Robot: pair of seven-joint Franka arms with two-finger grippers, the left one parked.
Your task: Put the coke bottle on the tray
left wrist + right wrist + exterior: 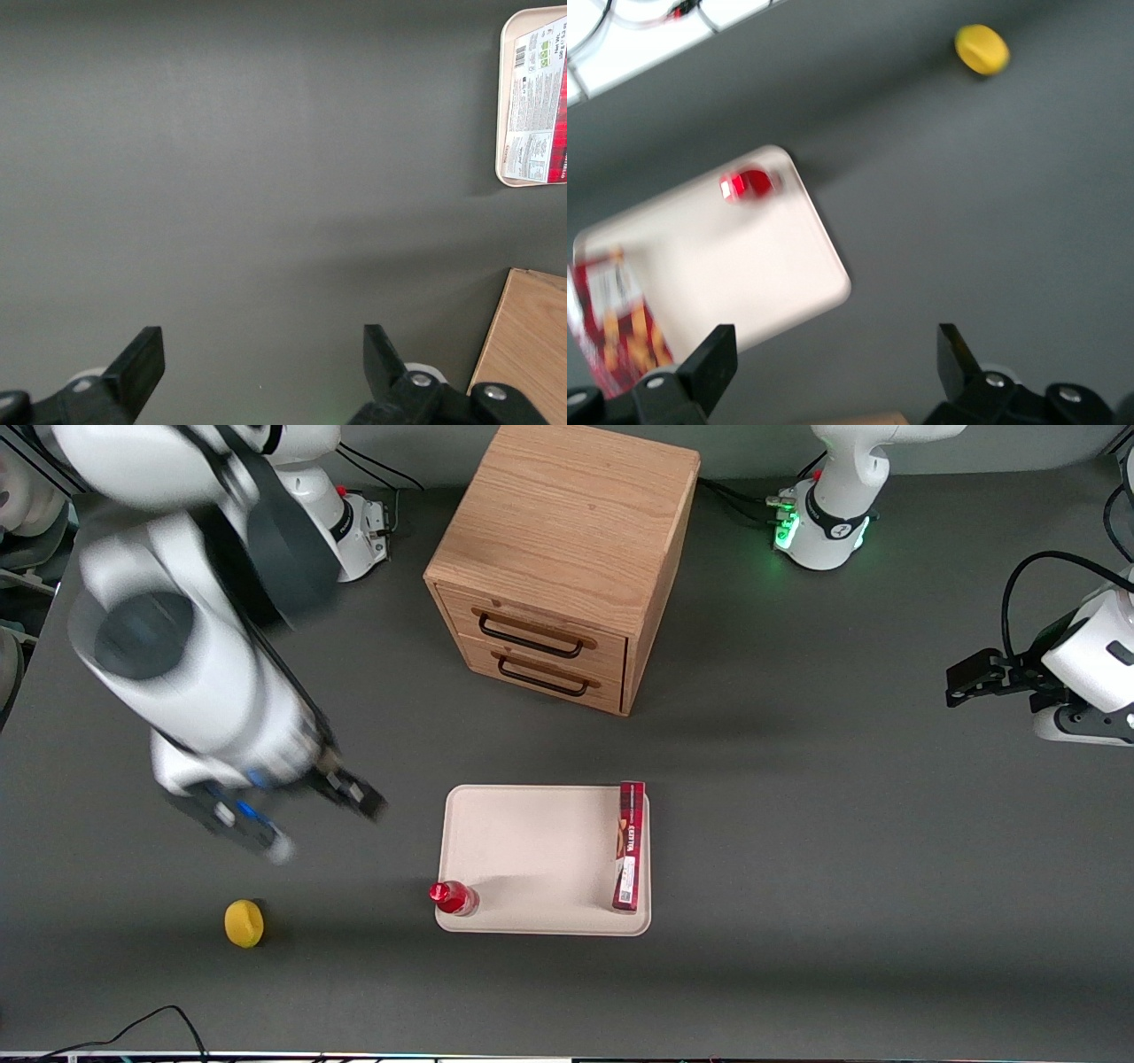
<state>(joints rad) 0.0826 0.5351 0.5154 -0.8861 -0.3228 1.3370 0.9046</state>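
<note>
The coke bottle (454,897), small and red with a red cap, stands upright on the cream-white tray (532,850), at the corner nearest the front camera on the working arm's side. My right gripper (328,831) is open and empty. It hangs above the bare table, apart from the tray, toward the working arm's end. The right wrist view shows the open gripper (833,345) above grey table, with the bottle (749,184) on the tray's (735,266) corner.
A long red box (628,846) lies on the tray along its edge toward the parked arm. A yellow lemon-like object (244,923) lies on the table toward the working arm's end. A wooden two-drawer cabinet (567,558) stands farther from the front camera than the tray.
</note>
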